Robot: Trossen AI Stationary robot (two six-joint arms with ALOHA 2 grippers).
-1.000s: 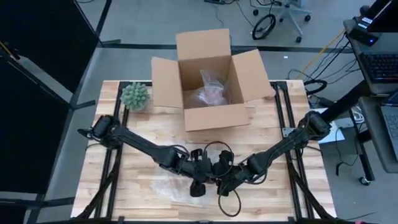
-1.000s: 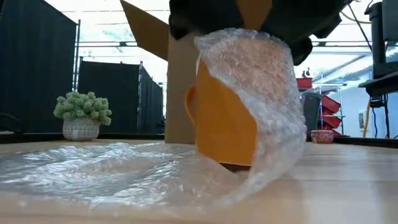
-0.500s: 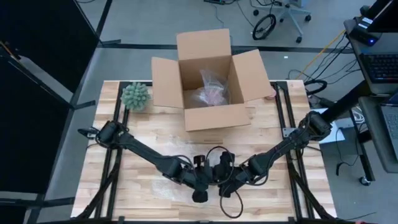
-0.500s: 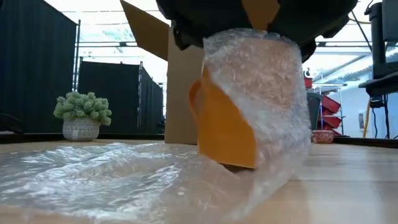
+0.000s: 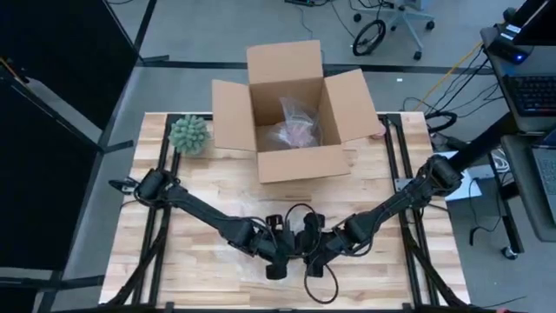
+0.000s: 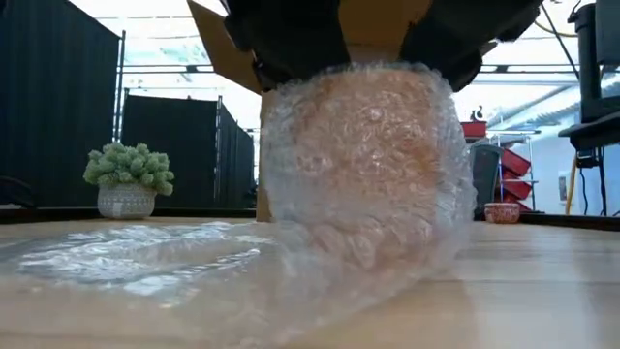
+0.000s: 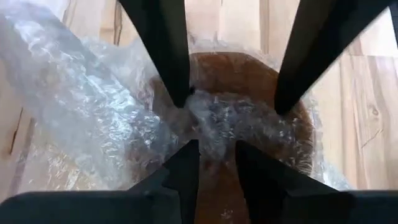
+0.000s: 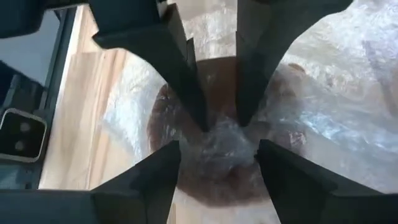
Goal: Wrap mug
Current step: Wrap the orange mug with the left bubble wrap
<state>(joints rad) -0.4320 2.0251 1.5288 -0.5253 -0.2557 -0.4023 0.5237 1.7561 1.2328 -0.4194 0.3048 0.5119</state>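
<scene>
An orange mug (image 6: 358, 155) stands near the table's front edge, covered all round in clear bubble wrap (image 6: 145, 262). The rest of the wrap trails flat over the table toward its left. Both grippers hang right above the mug's mouth (image 7: 292, 124), pointing down. My left gripper (image 7: 216, 155) is partly open at a bunch of wrap gathered over the mouth. My right gripper (image 8: 217, 149) stands open, one finger on either side of the same bunch. In the high view the two arms hide the mug. My left gripper is at the bunched bubble wrap (image 7: 214, 127) over the middle of the mug's mouth with its two fingers apart, coming from above and pointing down. Several crumpled layers are gathered there. The wrapped mug sits below the fingers. My right gripper's fingertips (image 8: 174, 155) reach the wrap inside the mouth (image 8: 217, 134); whether they touch it, I cannot tell.
An open cardboard box (image 5: 295, 113) with a bubble-wrapped item inside stands at the table's far middle. A small potted plant (image 5: 188, 135) sits at the far left. A black cable loop (image 5: 317, 287) hangs at the near edge under the grippers.
The bubble wrap has been drawn round the mug's near side, so the orange wall and handle that showed before are now covered. The mug, tilted a second ago, stands more upright. My left gripper has gone a little toward the table's near edge.
</scene>
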